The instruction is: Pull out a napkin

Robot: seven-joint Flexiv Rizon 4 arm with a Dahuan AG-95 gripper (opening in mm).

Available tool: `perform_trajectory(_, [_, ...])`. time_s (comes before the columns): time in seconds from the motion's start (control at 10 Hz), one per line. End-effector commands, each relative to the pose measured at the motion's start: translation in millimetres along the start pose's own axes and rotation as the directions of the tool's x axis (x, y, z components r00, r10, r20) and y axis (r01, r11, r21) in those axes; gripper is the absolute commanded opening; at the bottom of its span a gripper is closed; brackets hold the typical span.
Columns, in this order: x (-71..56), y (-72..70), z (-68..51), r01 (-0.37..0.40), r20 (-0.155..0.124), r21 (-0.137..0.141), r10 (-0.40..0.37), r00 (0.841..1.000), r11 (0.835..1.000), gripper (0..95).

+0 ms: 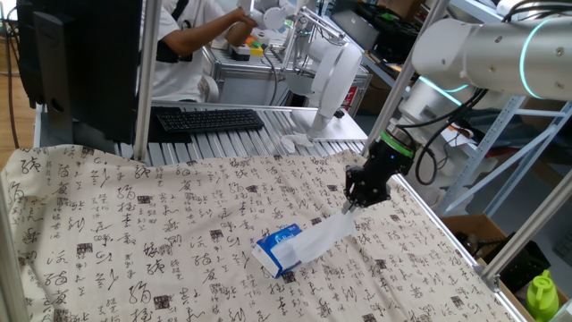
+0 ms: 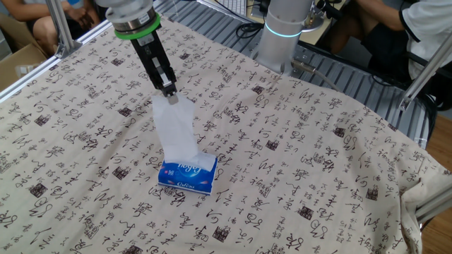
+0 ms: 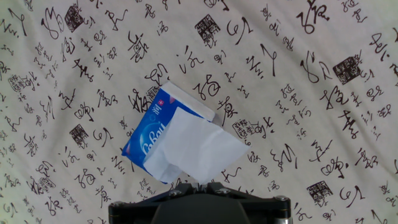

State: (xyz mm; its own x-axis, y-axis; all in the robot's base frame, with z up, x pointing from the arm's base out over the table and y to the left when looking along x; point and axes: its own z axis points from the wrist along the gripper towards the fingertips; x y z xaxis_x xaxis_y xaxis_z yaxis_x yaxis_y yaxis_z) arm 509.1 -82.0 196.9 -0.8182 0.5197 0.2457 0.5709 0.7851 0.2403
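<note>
1. Napkin [image 2: 174, 130], one thin white sheet, stretches taut from the slot of a single blue-and-white tissue pack [image 2: 186, 176] up to the gripper [image 2: 169, 92], whose two fingers are pinched together on its top edge.
2. Lower end of the sheet is still inside the pack; the pack lies flat on the table, near the middle of the cloth.
3. Tablecloth [image 2: 296, 155], beige fabric printed all over with black calligraphy characters, lies wrinkled and drapes over the table's edges.
4. Nothing else lies on the cloth near the pack; the hand view shows only pack, sheet and cloth.
5. Beyond the table's far edge in one fixed view: one black keyboard [image 1: 210, 119] on a ribbed metal surface, a second white robot arm [image 1: 331, 72], and a seated person in a white shirt [image 1: 192, 40].
</note>
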Motion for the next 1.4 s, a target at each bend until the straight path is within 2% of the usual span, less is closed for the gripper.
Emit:
perform_trajectory(0.1, [0.8,-0.3,0.2,0.002,0.005,0.009,-0.002,1.000,1.000,0.0])
perform_trajectory(0.4, [0.8,-0.3,0.2,0.008,0.019,0.028,-0.008,1.000,1.000,0.0])
perform_trajectory(0.6, [0.8,-0.3,0.2,0.011,0.036,0.061,-0.014,0.999,0.998,0.0])
perform_trajectory(0.8, [0.8,-0.3,0.2,0.006,0.044,0.080,-0.010,0.999,0.997,0.0])
perform_trajectory(1.0, [0.8,-0.3,0.2,0.016,0.055,0.142,-0.024,0.998,0.990,0.0])
perform_trajectory(1.2, [0.8,-0.3,0.2,0.014,0.055,0.138,-0.021,0.998,0.990,0.0])
perform_trajectory(1.4, [0.8,-0.3,0.2,0.007,0.059,0.148,-0.016,0.998,0.989,0.0])
